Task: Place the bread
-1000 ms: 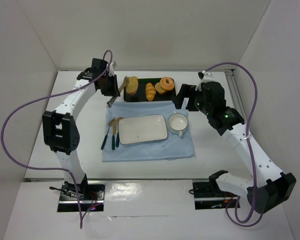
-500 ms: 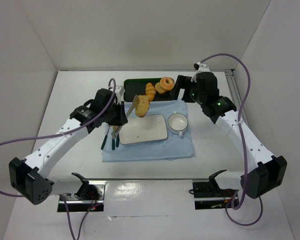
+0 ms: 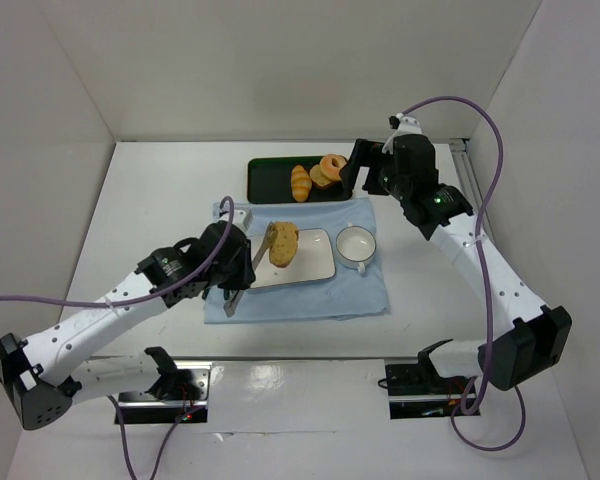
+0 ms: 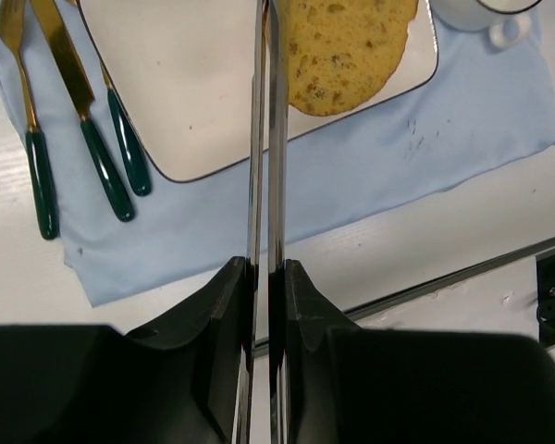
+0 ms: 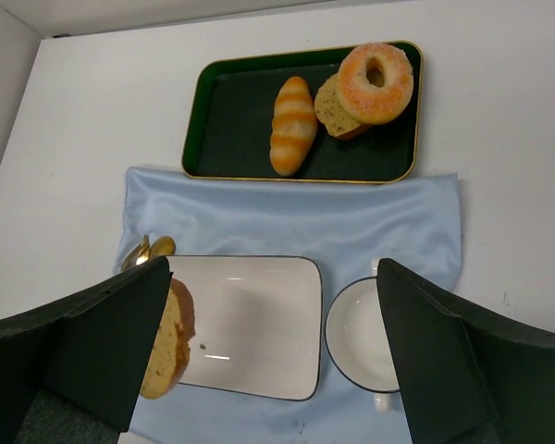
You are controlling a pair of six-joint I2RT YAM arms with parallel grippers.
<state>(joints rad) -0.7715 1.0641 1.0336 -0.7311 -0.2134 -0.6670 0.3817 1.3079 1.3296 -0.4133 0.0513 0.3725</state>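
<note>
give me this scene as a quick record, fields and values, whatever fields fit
task item: bread, a toast slice
held with: tongs, closed on the slice's edge
left gripper: shut on the tongs
right gripper: open, empty, by the right end of the tray
bread position: over the white plate, around the middle; contact with it unclear
on tray: roll, donut, another bread slice
blue cloth: under plate, cutlery and cup
</note>
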